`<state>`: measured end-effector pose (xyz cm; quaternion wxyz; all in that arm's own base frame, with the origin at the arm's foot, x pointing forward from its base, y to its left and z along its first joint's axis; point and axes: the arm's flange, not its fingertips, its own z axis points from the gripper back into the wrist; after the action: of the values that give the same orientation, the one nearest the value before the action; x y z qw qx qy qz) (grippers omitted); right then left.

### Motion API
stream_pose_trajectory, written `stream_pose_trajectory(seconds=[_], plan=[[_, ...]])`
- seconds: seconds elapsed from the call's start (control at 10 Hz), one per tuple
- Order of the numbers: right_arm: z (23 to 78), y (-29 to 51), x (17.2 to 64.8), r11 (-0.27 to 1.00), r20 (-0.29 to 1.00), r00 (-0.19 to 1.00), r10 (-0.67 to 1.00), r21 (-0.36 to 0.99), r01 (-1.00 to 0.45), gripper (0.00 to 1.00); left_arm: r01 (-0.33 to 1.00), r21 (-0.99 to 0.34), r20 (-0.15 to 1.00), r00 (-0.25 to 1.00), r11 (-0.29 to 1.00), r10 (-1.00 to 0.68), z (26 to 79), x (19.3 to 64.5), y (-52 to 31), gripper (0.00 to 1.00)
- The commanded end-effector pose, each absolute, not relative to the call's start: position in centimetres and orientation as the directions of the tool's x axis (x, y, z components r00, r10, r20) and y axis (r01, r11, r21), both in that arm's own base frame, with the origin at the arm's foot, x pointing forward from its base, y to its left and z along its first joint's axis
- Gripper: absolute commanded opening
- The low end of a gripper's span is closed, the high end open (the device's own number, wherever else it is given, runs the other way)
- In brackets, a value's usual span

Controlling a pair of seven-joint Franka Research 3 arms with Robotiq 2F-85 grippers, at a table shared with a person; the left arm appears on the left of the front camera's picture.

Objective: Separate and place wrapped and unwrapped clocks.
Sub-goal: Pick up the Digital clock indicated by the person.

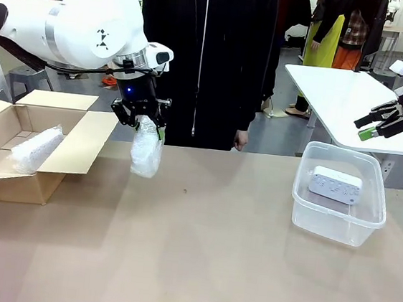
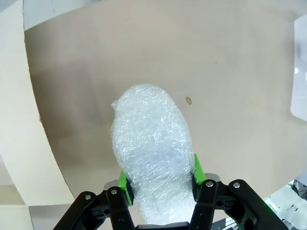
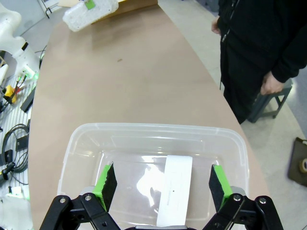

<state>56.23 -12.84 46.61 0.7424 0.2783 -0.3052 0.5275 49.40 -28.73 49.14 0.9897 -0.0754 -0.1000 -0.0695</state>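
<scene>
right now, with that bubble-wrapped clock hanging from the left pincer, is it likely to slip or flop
The wrapped clock hangs upright and keeps its oblong shape, so it is probably stiff inside. The left pincer squeezes only its top through crinkly wrap, which may be slick, so it could creep downward. The padding likely cushions a short drop.

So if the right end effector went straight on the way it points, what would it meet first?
Most likely the bare white clock lying in the clear plastic tub: it sits between the open fingers of the right end effector, just beyond them. How much gap remains above it is hard to judge.
</scene>
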Motion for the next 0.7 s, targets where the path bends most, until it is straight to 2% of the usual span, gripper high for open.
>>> stream_pose_trajectory(seconds=[0.0, 0.6], plan=[[46.6, -12.8, 56.2, 0.288, 0.747, 0.258, 0.613, 0.092, -0.953, 1.0, 0.198, -0.156, 0.206, 0.965, 0.968, -0.164, 50.2, 49.7, -28.5, 0.0], [46.6, -12.8, 56.2, 0.288, 0.747, 0.258, 0.613, 0.092, -0.953, 1.0, 0.164, -0.137, 0.213, 0.968, 0.977, -0.133, 49.3, 49.5, -28.7, 0.0]])
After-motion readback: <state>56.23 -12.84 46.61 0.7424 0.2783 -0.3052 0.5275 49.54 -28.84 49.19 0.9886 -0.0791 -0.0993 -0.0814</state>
